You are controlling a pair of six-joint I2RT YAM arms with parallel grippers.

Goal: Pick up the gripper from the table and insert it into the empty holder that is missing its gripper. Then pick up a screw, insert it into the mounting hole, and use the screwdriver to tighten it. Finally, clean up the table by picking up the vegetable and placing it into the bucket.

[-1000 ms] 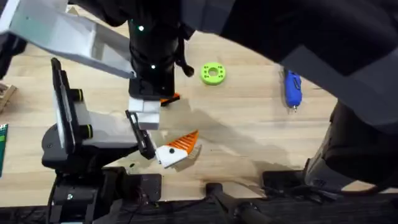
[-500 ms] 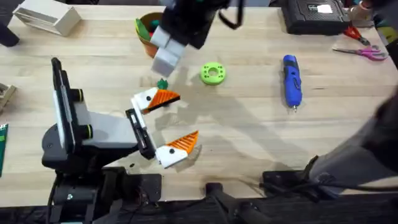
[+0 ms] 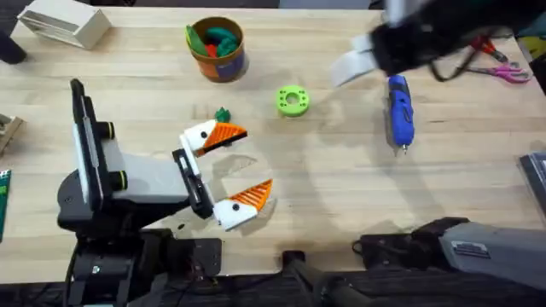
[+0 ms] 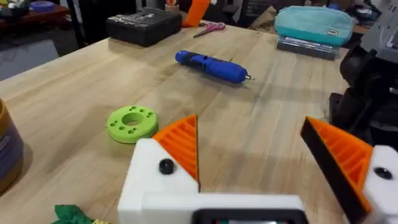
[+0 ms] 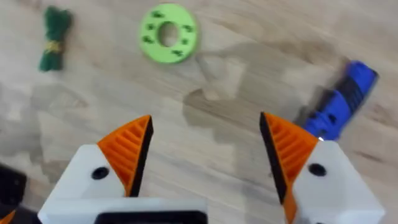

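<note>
Right claw [image 5: 205, 146] released, empty, over the blue pen-shaped screwdriver [image 3: 400, 111] on the light-wood worktop [image 3: 341, 183]; left claw [image 3: 230, 166] released too; could roll the round barrel away if closed off-centre.

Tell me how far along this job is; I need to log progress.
Done, apparently: both holders of the left gripper carry orange fingers, each showing a dark screw head. In hand: the right gripper hovers open and empty near the screwdriver, perhaps for tightening. Left: the vegetable lies on the table, not yet in the bucket.
</note>
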